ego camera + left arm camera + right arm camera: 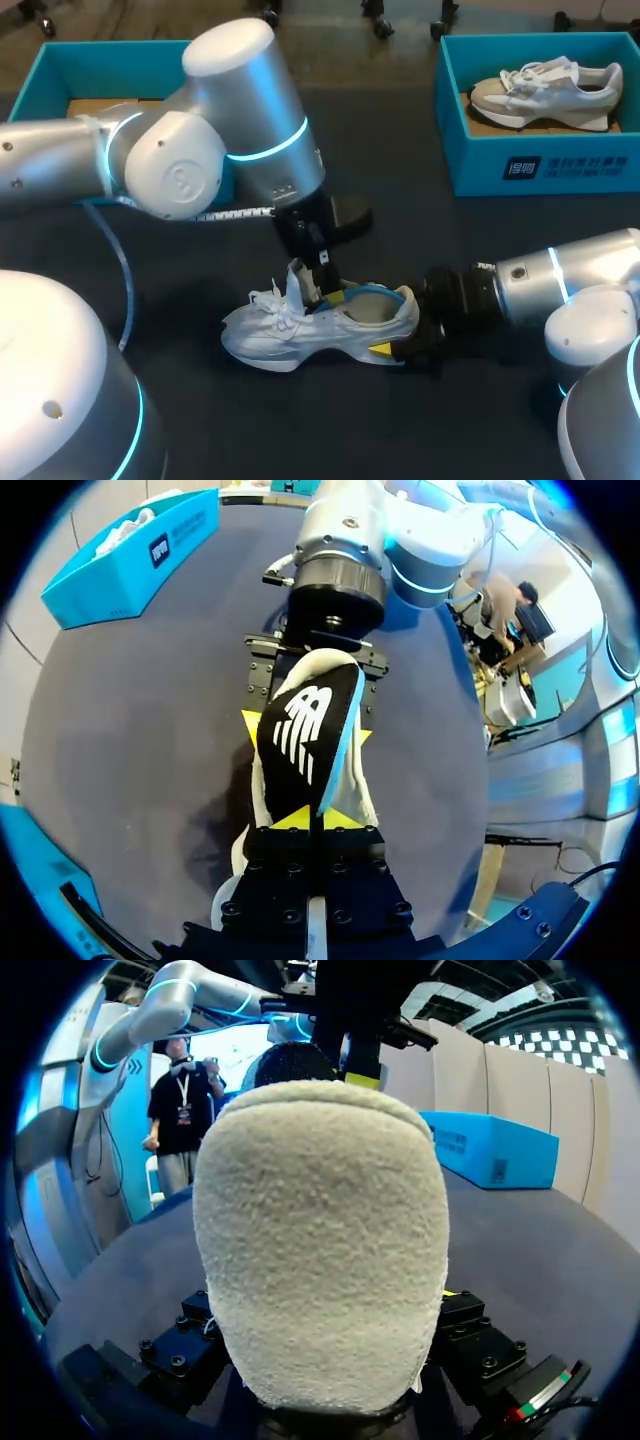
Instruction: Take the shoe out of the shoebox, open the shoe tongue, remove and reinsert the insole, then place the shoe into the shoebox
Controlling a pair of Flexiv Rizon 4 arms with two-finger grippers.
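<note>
My left end effector (310, 820) pinches insole (305, 740) just above shoe (300, 335) opening. Shoe long axis lies across counter (330, 430), toe toward my left, heel clamped in right end effector (398, 335).

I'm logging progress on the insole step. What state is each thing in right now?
shoe: upright on the table, out of its box.
shoe tongue: pulled up, open.
insole: partly lifted out of the shoe, tilted.
left gripper: shut on the insole.
right gripper: shut on the shoe's heel.
left shoebox: open, partly hidden by the left arm.
right shoebox: open, holding a second shoe.
</note>
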